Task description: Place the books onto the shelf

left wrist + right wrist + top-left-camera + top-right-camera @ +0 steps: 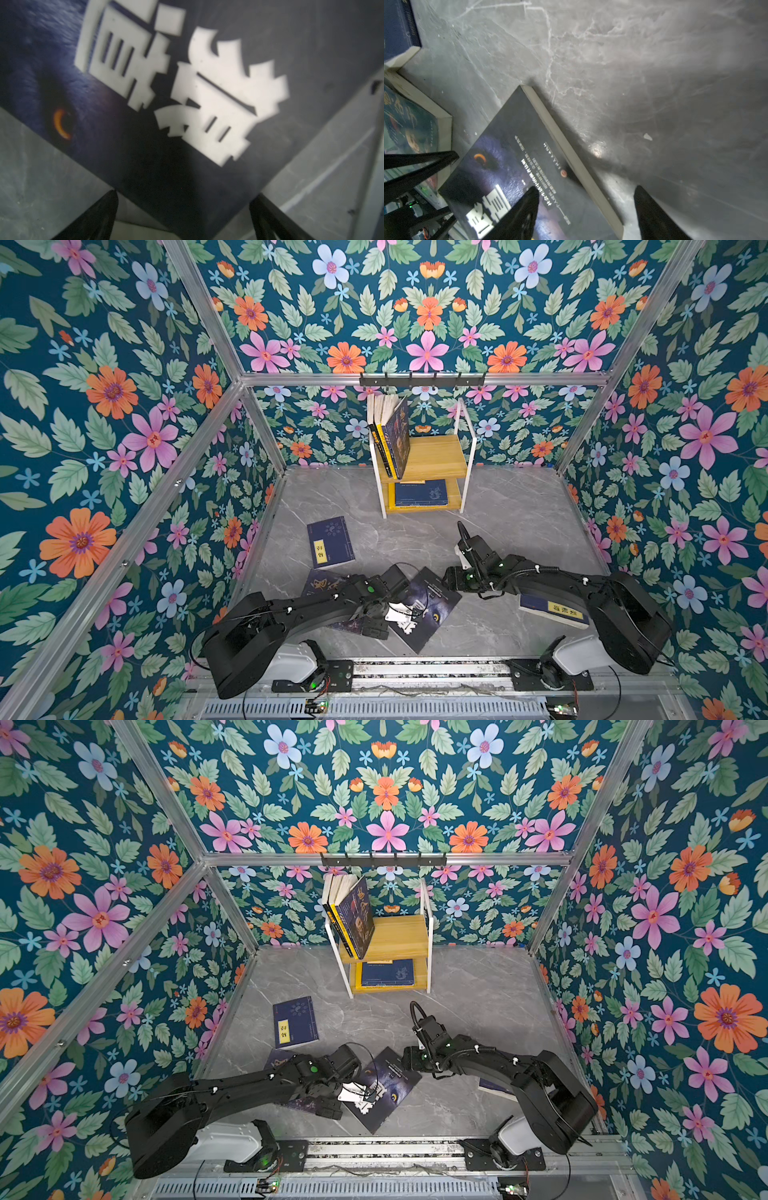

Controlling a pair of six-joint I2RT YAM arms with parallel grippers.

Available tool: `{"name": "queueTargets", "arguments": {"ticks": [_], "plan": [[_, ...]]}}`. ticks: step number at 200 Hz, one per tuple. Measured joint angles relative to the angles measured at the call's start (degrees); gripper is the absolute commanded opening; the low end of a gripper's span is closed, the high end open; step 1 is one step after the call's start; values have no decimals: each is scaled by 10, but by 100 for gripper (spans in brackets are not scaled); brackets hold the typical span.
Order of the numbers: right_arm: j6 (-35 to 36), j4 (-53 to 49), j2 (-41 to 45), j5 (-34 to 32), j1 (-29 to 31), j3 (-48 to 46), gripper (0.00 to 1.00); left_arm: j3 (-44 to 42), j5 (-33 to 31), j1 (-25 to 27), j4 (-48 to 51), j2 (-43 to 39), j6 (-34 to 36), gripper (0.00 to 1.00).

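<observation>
Trouble is likeliest nearest the bases, where both arms crowd one black book (428, 616) lying flat on the table (498, 531). The left gripper (186, 193) stands wide open over a corner of it, holding nothing. The right gripper (587, 188) is also parted and empty, with one finger above the cover, the other over bare table, and the page edge between them. Working this close, the fingers could knock together, or one claw could shove the book away from the other. A pinch on the cover alone would likely let the pages flop open. The portrait book (322, 585) just beside it might get dragged along. A navy book (330, 543) lies farther out. On the shelf (440, 456) at the back, the upright books (395, 435) lean against the left side frame, but a careless insertion could topple them.
</observation>
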State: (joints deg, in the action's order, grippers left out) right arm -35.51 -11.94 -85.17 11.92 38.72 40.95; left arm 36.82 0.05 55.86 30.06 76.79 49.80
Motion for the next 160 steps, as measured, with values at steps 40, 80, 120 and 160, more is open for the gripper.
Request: {"name": "queueTargets", "arguments": {"ticks": [40, 80, 120, 160], "plan": [[7, 45, -7, 25, 0, -19, 71, 16, -52, -7, -55, 22, -2, 100], [7, 63, 16, 27, -1, -46, 71, 72, -91, -76, -70, 67, -4, 100], [-9, 42, 57, 38, -2, -73, 71, 148, -89, -158, -141, 130, -23, 100], [-52, 47, 97, 57, -2, -105, 70, 218, -54, -243, -146, 134, -114, 94]]}}
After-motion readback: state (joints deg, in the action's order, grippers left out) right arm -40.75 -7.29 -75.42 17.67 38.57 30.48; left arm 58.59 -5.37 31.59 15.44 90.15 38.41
